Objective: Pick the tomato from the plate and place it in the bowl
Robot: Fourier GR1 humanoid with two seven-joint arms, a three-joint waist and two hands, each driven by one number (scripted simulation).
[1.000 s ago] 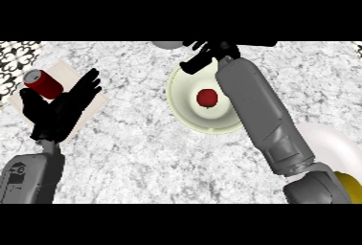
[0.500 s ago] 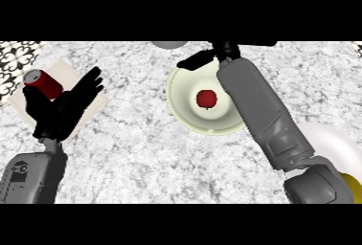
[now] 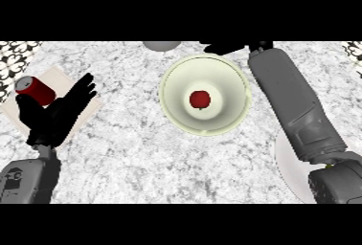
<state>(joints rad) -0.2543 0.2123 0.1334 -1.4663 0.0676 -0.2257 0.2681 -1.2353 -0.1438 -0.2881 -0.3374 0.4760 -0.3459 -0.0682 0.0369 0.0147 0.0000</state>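
Right hand (image 3: 225, 47) stretched to far edge, cut off, state unclear; left hand (image 3: 60, 112) rests left, fingers wide; one tomato (image 3: 200, 99); one bowl (image 3: 176, 112); one can (image 3: 37, 89).

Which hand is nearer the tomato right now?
Right. The right hand sits just beyond the far rim of the bowl from the tomato; the left hand rests well off to its left, by the red can.
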